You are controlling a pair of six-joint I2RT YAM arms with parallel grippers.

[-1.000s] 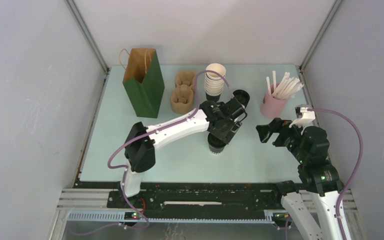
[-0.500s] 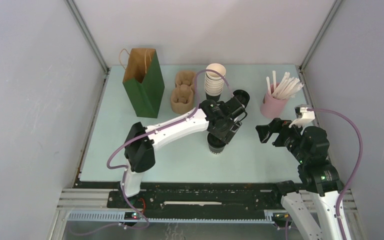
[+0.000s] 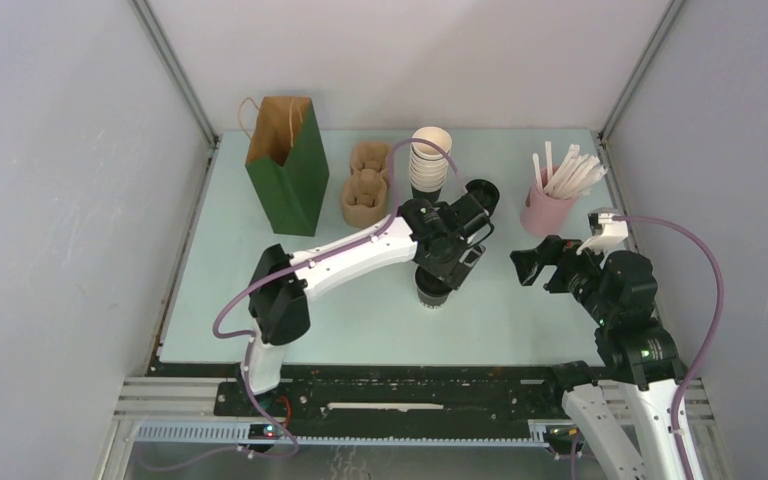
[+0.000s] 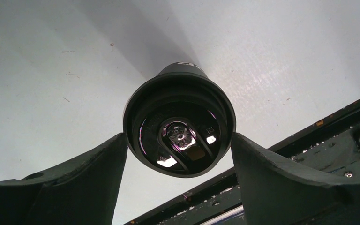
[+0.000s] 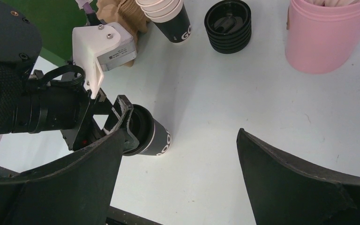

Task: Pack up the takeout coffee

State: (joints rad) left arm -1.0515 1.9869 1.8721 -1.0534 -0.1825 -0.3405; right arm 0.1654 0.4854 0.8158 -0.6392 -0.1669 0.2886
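Presently, I am opening my left gripper [image 4: 178,138] around the takeout coffee [image 4: 180,123], with both fingers [image 4: 98,173] beside its top rim, one on each side. The cup is standing upright on the table [image 4: 51,93], directly beneath this hand. Compared with half a second ago, this hand and the cup are showing no visible change of position. I am holding my right gripper [image 5: 179,136] spread wide and gripping nothing, with the coffee lying ahead of it, towards its left finger. This hand is now sitting where it was before.
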